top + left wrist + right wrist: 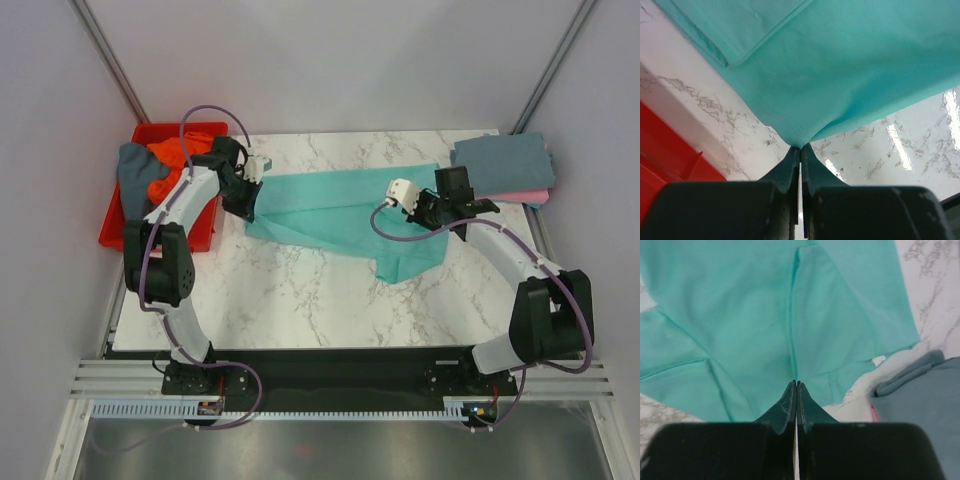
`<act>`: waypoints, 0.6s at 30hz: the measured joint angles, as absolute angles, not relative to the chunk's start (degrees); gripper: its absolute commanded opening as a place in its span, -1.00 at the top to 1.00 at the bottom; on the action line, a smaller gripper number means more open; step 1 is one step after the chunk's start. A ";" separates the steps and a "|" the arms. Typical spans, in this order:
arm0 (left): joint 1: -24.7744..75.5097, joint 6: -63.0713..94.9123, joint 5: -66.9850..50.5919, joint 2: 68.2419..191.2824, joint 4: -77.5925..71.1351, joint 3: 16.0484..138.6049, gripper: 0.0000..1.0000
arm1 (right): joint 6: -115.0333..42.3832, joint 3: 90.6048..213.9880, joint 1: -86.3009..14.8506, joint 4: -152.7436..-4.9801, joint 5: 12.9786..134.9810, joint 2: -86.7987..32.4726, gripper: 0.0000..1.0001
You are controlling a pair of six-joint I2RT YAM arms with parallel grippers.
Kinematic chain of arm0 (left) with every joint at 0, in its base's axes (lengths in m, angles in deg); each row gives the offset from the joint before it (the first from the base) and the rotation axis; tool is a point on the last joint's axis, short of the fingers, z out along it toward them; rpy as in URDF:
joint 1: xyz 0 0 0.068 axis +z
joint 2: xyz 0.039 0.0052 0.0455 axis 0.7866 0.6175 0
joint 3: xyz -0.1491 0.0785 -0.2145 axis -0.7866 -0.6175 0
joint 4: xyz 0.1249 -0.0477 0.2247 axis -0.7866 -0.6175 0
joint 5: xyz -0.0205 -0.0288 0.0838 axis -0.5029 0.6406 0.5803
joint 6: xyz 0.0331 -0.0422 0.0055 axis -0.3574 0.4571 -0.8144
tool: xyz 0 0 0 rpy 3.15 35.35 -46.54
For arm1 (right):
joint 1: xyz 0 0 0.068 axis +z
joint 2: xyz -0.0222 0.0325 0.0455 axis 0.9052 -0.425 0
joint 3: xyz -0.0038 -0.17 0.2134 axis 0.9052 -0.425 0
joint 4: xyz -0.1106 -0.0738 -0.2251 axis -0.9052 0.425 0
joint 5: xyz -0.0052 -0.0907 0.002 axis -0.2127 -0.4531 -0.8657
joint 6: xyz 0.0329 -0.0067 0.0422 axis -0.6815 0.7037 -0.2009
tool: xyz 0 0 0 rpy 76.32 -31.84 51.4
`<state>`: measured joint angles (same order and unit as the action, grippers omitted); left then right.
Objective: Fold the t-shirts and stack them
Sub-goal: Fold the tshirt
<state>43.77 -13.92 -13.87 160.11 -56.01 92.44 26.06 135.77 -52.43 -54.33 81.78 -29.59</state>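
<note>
- Teal t-shirt lies mid-table on the marble table, held at its left end by the left gripper only, with its lower part bunched toward the near side.
- Left gripper: jaws closed, pinching the shirt's left edge. The cloth pulls into a point right at the tips.
- Right gripper: jaws closed, holding nothing, above the shirt's right side.
- Step in hand, as I read it: spreading or tensioning the shirt ahead of a fold.
- To do it well: once the right gripper has cloth too, keep both pinches level, pull apart evenly so the wrinkled lower part flattens, and keep the cloth low so it does not drag onto the stack.
- Watch the thin left pinch, which could slip if tugged hard.
- Left arm: reaches forward beside the red bin, wrist angled in toward the shirt.
- Right arm: elbow out to the right, forearm angled inward, wrist close to the folded stack.
- Stack at far right: slate blue-grey t-shirt on top of the pink t-shirt.
- Orange t-shirt sits unfolded in the bin, with a dark grey garment beside it.
</note>
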 measured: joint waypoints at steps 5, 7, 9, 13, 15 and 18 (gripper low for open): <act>44.47 -14.88 -14.00 164.18 -58.85 99.09 0.96 | 24.84 141.59 -55.92 -56.61 81.23 -33.19 1.00; 44.75 -15.14 -14.07 165.60 -60.09 101.54 0.96 | 24.60 143.86 -56.78 -56.78 81.02 -34.53 0.94; 44.86 -15.28 -14.39 166.38 -60.62 102.48 0.96 | 23.92 146.97 -57.19 -54.86 81.13 -36.45 0.28; 45.06 -15.28 -15.77 166.89 -62.28 102.28 0.96 | 22.67 155.10 -57.21 -44.80 84.29 -43.64 0.08; 45.04 -15.30 -16.40 167.04 -62.54 101.54 0.96 | 22.54 157.30 -57.21 -39.03 86.98 -48.03 0.09; 45.04 -15.30 -16.86 167.04 -62.87 99.94 0.96 | 22.54 158.75 -57.21 -30.27 90.48 -54.57 0.11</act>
<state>45.04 -15.30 -16.86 167.04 -62.87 99.94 22.54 158.75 -57.21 -30.27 90.48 -54.57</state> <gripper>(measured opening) 0.032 0.455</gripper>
